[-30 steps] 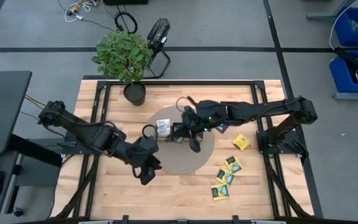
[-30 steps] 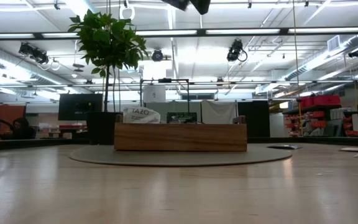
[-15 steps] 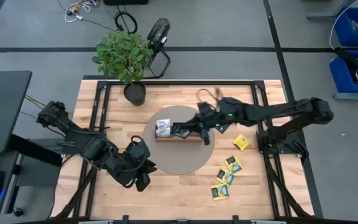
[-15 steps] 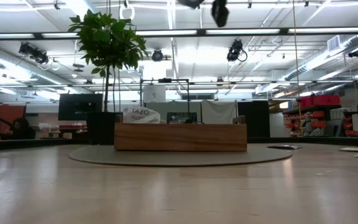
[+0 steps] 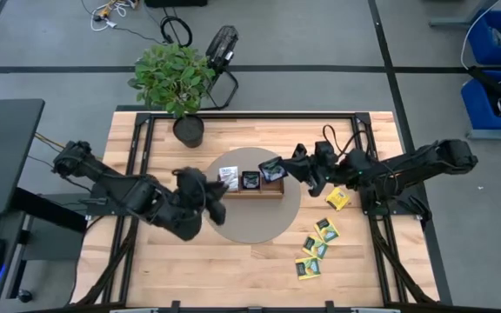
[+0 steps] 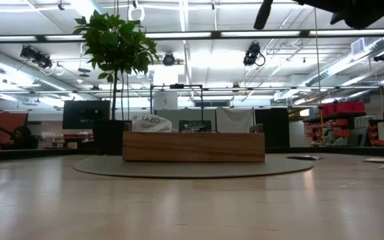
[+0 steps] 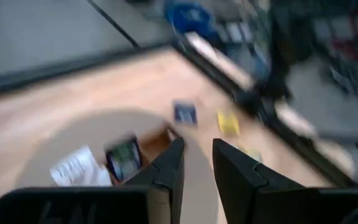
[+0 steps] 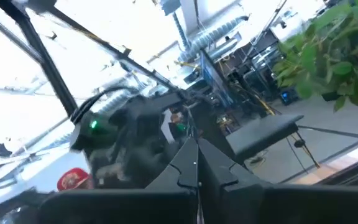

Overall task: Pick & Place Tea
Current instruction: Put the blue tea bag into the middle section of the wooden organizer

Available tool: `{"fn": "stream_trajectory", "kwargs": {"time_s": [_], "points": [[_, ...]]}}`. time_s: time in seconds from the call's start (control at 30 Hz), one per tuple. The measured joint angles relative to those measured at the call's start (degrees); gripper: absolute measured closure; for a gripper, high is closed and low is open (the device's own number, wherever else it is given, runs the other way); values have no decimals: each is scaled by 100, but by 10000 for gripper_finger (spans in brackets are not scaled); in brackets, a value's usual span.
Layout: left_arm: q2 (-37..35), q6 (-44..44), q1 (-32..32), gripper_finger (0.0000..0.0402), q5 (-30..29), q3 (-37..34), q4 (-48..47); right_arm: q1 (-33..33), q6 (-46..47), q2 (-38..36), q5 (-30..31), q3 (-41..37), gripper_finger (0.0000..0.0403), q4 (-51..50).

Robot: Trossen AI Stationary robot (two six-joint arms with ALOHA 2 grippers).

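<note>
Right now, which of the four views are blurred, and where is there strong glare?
Left wrist view: heavily smeared, the tea packets and wooden tray only soft shapes. Right wrist view: also smeared, with the ceiling washed out white. Low view: sharp, bright ceiling lights above the plant. High view: sharp, evenly lit, no glare on the table.

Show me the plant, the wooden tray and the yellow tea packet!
plant [image 5: 174, 76], high view, middle of its leaves.
wooden tray [image 6: 193, 147], low view, front wall.
yellow tea packet [image 5: 337, 199], high view, its face.
</note>
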Motion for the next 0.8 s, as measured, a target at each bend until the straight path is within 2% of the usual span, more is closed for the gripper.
{"fn": "stream_trajectory", "kwargs": {"time_s": [0.07,0.2,0.3,0.4,0.5,0.67,0.8], "points": [[0,-130,151,314,-320,0,184,56,-19,1,36,53,403,-19],[0,-258,524,294,-203,-24,789,141,-267,-1,44,225,403,-22],[0,-6,754,261,346,-31,1430,154,-356,-1,22,385,403,-222],[0,859,916,219,1204,-31,2355,159,-374,0,-46,518,403,-626],[2,1504,1015,176,1494,-30,2989,189,-448,1,-165,607,403,-772],[4,1844,1099,125,1488,-31,2965,193,-460,1,-287,673,403,-753],[42,1894,1115,117,1500,-31,2950,193,-432,1,-321,677,403,-758]]}}
